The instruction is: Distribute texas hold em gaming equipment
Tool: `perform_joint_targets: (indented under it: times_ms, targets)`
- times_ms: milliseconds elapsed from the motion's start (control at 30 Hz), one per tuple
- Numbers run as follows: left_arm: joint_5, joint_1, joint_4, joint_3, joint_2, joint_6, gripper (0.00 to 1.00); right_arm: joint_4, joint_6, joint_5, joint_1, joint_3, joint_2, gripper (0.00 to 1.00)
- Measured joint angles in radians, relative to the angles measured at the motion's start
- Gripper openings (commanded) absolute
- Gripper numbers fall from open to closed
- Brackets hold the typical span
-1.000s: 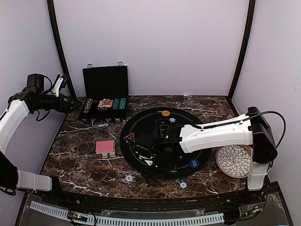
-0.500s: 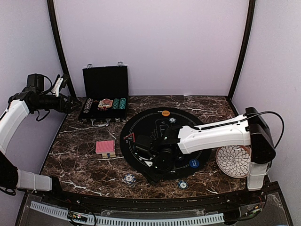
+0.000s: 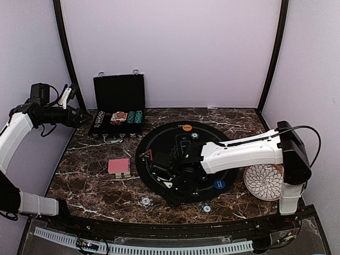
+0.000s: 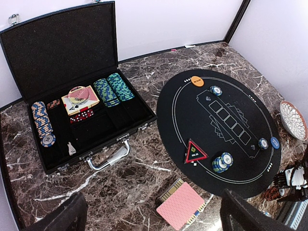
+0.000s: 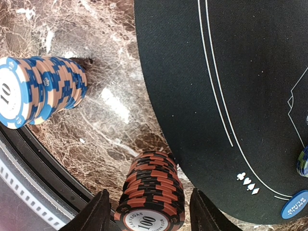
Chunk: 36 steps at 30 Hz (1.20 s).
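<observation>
In the right wrist view a stack of orange-and-black poker chips (image 5: pixel 153 195) stands on the marble beside the edge of the black mat (image 5: pixel 231 72). My right gripper (image 5: pixel 149 211) is open and straddles this stack, with a gap on each side. A blue-and-white chip stack (image 5: pixel 41 91) stands further left. From above, my right gripper (image 3: pixel 175 188) sits low at the mat's near edge and hides the orange stack. My left gripper (image 4: pixel 149 219) is open and empty, high at the far left. Red-backed cards (image 3: pixel 119 167) lie left of the mat, near the red triangle token (image 3: pixel 147 155).
An open black case (image 3: pixel 118 106) with chips and cards stands at the back left. On the mat lie an orange disc (image 3: pixel 187 127) and a blue disc (image 3: pixel 219 184). Blue chips (image 3: pixel 146 201) sit near the front edge. A white patterned plate (image 3: pixel 264 181) is at the right.
My right gripper's jaws have narrowed around the orange-and-black chip stack. The left arm has not moved.
</observation>
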Motion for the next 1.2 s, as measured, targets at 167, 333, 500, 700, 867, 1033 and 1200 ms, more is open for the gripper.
perform_joint_targets:
  times_ms: [167,333,500,700,867,1033,1200]
  targets:
    - [0.0,0.0,0.0,0.0,0.0,0.0,0.99,0.0,0.0,0.0,0.0,-0.002,0.0,0.59]
    - [0.0,0.0,0.0,0.0,0.0,0.0,0.99,0.0,0.0,0.0,0.0,-0.012,0.0,0.6]
    - [0.0,0.0,0.0,0.0,0.0,0.0,0.99,0.0,-0.002,0.003,0.0,-0.013,0.0,0.52]
    - [0.0,0.0,0.0,0.0,0.0,0.0,0.99,-0.002,0.005,0.005,0.0,-0.013,0.0,0.29]
    - [0.0,0.0,0.0,0.0,0.0,0.0,0.99,-0.01,0.004,0.013,0.0,-0.008,0.0,0.19]
    - [0.0,0.0,0.0,0.0,0.0,0.0,0.99,-0.056,0.004,0.04,0.0,0.028,0.0,0.13]
    - [0.0,0.0,0.0,0.0,0.0,0.0,0.99,-0.101,0.001,0.059,-0.026,0.112,-0.005,0.12]
